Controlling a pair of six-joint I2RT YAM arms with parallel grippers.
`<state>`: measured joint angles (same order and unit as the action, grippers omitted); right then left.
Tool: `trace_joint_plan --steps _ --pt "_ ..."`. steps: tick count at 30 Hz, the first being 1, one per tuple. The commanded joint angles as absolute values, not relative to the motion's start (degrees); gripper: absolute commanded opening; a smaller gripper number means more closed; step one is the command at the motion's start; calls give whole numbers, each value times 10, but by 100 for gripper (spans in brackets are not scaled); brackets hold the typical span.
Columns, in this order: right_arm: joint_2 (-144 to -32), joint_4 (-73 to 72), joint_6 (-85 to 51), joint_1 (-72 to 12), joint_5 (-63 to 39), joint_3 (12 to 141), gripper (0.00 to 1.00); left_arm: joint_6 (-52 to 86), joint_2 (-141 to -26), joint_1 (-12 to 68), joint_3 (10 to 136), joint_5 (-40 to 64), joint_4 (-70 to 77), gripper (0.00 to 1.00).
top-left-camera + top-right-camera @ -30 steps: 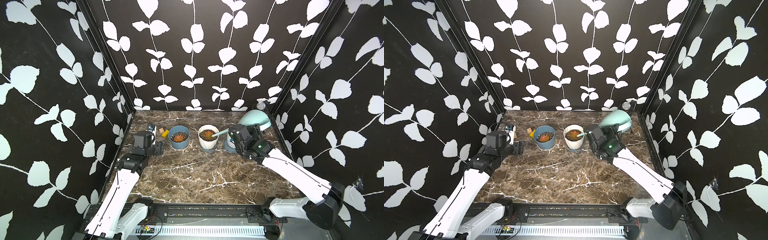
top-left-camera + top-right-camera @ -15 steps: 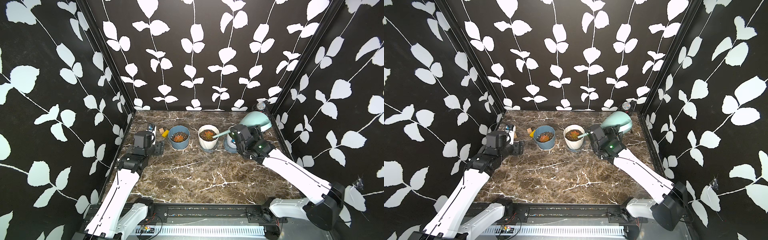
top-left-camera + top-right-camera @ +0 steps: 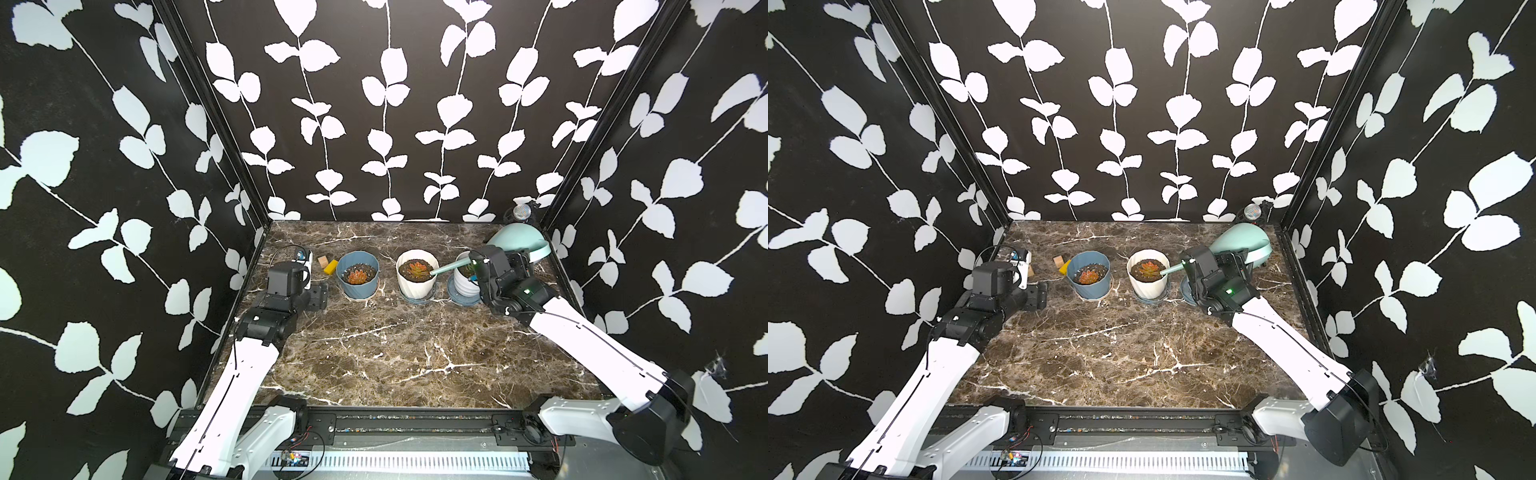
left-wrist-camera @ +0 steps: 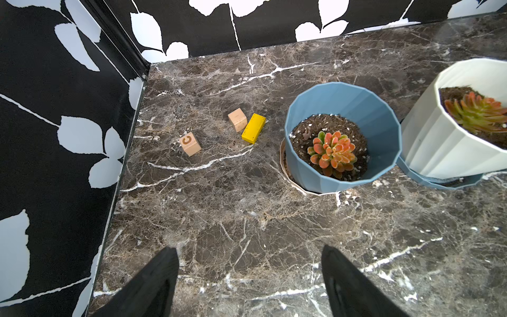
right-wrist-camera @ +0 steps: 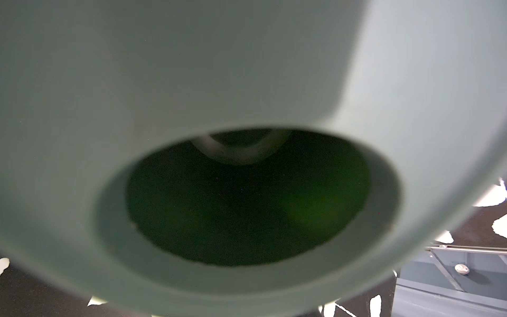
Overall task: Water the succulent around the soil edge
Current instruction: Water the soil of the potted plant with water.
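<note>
**Spout over the white pot: the water may miss the soil edge**

At the right of the frame the right claw (image 3: 524,258), clamped on the watering can (image 3: 517,240), holds it tipped. The spout (image 3: 449,268) reaches over the rim of the white pot (image 3: 417,286). The succulent (image 3: 417,268) sits mid-frame in that pot. I reckon a steeper tip would drench the leaves or spill over the rim. The wrist also hangs over a ribbed pot (image 3: 463,282) and could knock it. The left claw (image 4: 249,263), jaws apart, hovers over the marble table (image 4: 247,214).
</note>
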<state>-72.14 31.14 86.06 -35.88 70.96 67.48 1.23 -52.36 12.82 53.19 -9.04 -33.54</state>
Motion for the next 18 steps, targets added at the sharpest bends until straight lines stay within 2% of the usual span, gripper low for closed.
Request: trace_joint_plan --steps 1,18 --pt "-704 267 874 -348 729 665 0 7 -513 129 529 -93 -346 83" --pt "-730 199 904 -322 710 678 0 6 -514 129 529 -91 -345 83"
